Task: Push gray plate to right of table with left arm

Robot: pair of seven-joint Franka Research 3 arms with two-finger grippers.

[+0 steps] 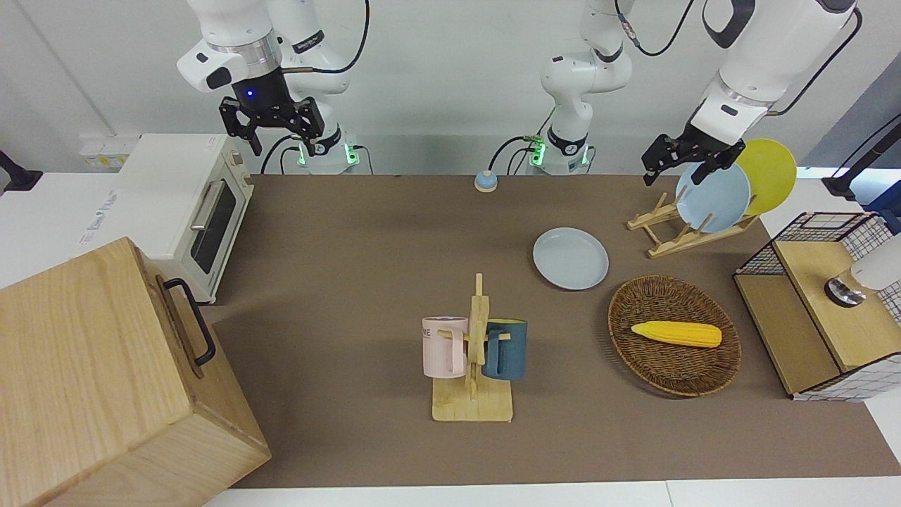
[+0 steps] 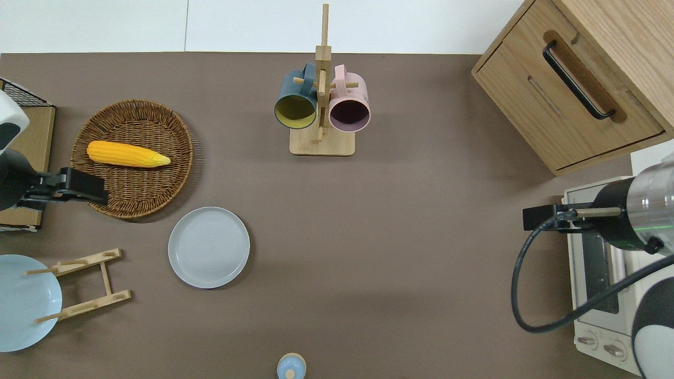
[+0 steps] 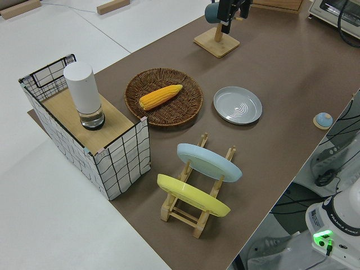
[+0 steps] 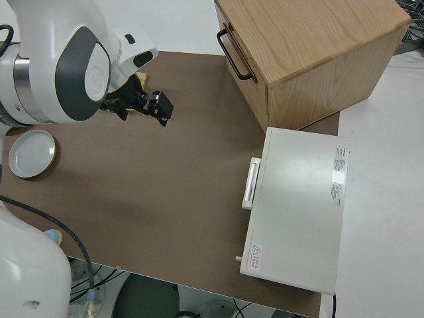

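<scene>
1. Gray plate: lies flat and empty on the desk, toward the left arm's end, beside the basket and the plate rack. Nothing touches it, so the push looks not yet begun.
2. Left hand: raised, over the edge of the basket and well apart from the plate. It stands wide open. It would likely need to drop to the plate's rim on the side toward the left arm's end to shove it across.
3. Right arm: parked.
4. Basket: woven, holds one ear of corn.
5. Plate rack: wooden, holds a light-blue plate and a yellow plate on edge.
6. Mug stand: carries a blue mug and a pink mug, hung by their handles.
7. Wire crate: a white cylinder stands on its wooden shelf.
</scene>
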